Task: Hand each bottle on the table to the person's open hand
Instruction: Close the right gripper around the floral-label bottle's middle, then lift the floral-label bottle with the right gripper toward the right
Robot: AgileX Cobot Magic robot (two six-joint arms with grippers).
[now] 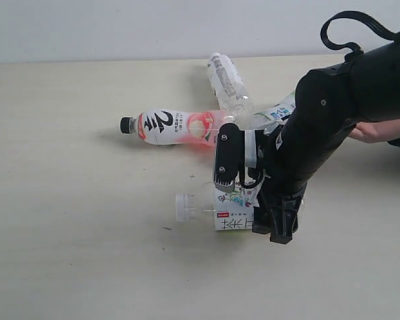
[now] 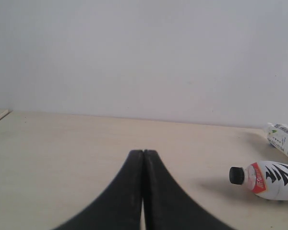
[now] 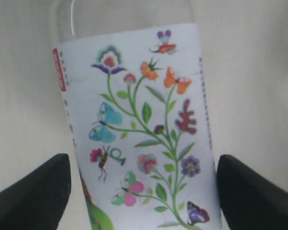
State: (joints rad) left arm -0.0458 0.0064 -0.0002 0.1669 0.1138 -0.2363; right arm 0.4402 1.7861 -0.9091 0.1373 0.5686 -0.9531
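Left gripper (image 2: 143,154): fingers pressed flat together, nothing between them; I see it only in its own wrist view, so I cannot place it against the floral bottle (image 1: 231,217), my reference here. Black-capped bottle (image 1: 173,128) lies on its side on the table (image 1: 67,240), beyond the floral bottle and to its left, long axis across the view, cap end pointing left. White-print bottle (image 1: 228,83) lies farther back than that, long axis running away from the camera; which end carries the cap I cannot make out. The floral bottle lies flat on the table, long axis left to right, cap to the left. Right gripper (image 1: 252,212) sits over its label end, jaws spread wide, one finger (image 3: 33,194) on each side and just beside the label; I cannot tell whether the pads touch, and nothing is lifted. Green-blue bottle (image 1: 275,112), behind the floral bottle and to its right, is mostly hidden by the right arm (image 1: 333,113). The person's open hand (image 1: 379,130), farther right, shows only as a strip of skin past the arm.
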